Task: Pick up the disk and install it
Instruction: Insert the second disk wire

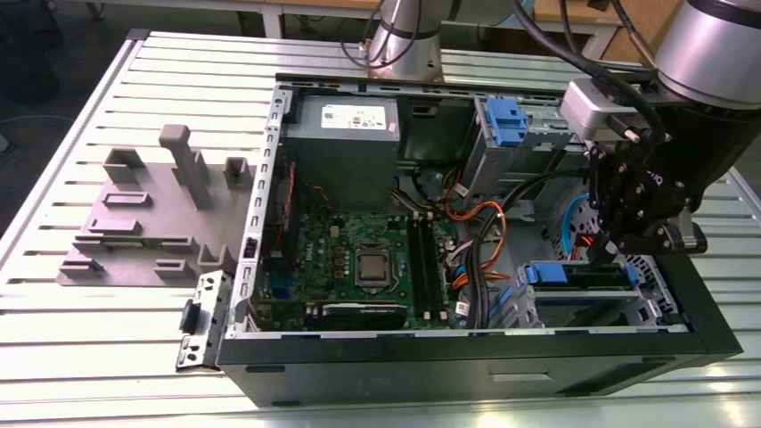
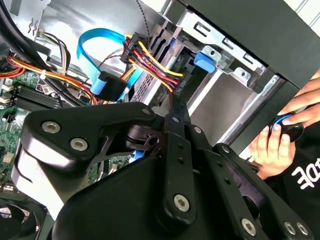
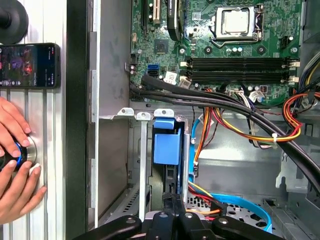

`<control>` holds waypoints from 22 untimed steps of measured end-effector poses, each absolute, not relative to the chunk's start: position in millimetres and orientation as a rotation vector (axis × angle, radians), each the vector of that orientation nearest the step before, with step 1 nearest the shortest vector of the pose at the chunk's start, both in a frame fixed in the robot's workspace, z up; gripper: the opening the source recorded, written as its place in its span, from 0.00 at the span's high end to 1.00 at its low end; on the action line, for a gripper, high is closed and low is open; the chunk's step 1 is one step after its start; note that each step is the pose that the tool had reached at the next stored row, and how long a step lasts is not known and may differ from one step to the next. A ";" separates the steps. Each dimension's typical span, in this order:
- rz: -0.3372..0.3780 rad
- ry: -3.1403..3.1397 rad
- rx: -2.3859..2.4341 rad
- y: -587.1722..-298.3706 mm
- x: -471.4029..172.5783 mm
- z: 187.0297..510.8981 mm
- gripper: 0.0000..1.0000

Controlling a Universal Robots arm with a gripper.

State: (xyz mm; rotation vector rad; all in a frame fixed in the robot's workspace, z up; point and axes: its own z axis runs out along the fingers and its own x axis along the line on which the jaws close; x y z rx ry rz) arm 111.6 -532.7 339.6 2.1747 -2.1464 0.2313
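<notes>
The disk (image 1: 580, 273) stands on edge in the lower drive bay at the exterior view's right, inside the open computer case (image 1: 476, 357). Its blue frame (image 3: 165, 146) shows between the bay's metal rails in the first wrist view, and as a blue tab (image 2: 206, 59) in the second wrist view. My gripper (image 1: 616, 253) hangs right above that bay. Its black fingers (image 2: 175, 107) lie together in a thin point (image 3: 172, 200) at the disk's rear edge, beside the red and yellow power cables (image 2: 150, 57). Nothing shows between them.
The motherboard (image 1: 369, 254), a grey power supply (image 1: 345, 134) and cable bundles (image 3: 240, 125) fill the case. A second blue clip (image 1: 505, 120) sits in the upper bay. A grey fixture (image 1: 155, 214) stands at the exterior view's left. A person's hands (image 3: 12, 165) rest on a knob, near a phone (image 3: 29, 66).
</notes>
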 end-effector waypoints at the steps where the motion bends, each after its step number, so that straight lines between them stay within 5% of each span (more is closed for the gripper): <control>1: 0.231 -2.146 2.175 -532.7 111.5 339.9 0.89; 22: 0.231 -2.146 2.175 -525.9 111.3 357.9 0.89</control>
